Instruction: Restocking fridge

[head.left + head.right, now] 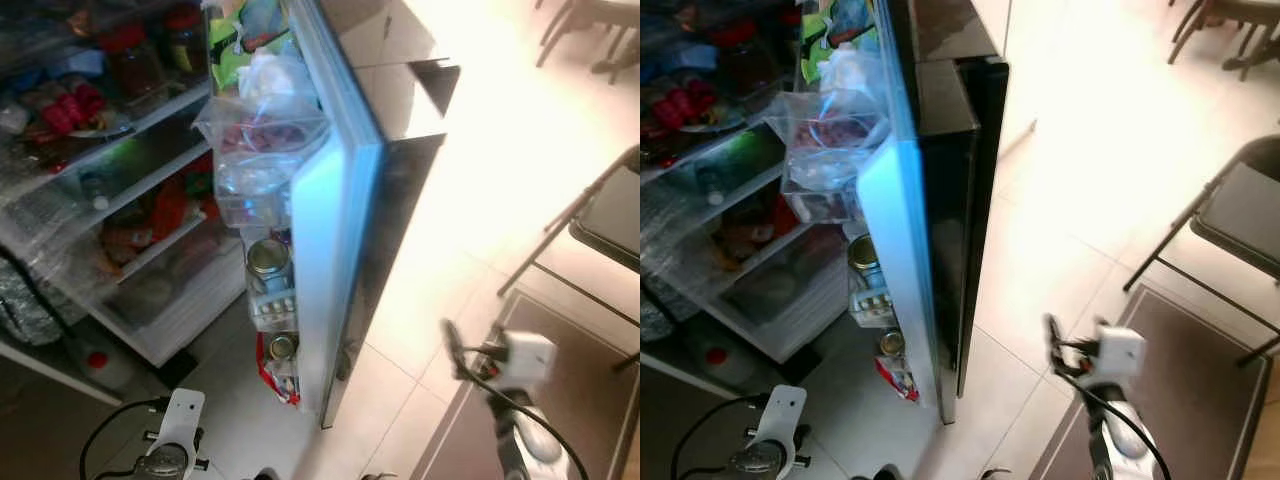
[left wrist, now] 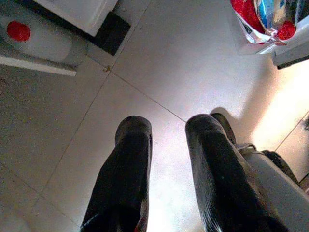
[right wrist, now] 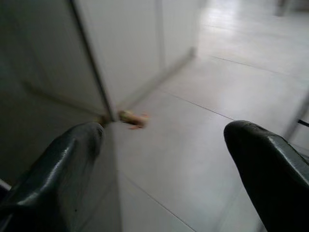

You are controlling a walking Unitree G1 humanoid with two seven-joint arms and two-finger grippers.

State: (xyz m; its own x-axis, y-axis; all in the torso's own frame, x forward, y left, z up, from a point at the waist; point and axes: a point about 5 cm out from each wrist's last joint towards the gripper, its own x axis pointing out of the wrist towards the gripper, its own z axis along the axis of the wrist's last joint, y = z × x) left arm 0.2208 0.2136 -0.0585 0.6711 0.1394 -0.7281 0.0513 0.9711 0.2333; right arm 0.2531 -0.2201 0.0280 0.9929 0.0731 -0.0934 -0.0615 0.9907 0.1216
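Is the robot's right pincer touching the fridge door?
Apart. In the right eye view, bare floor tile lies between the right pincer and the open fridge door; its fingers are spread with nothing between them.

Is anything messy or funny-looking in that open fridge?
Yes. A crumpled clear plastic bag bulges out over the top door shelf instead of sitting tucked inside. At the bottom of the door, a red packet hangs over the lowest shelf's edge.

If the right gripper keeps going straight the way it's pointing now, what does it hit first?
Probably the bare floor tiles. The right gripper, open, aims past the fridge door's lower corner, which sits off to one side; depth is unclear.
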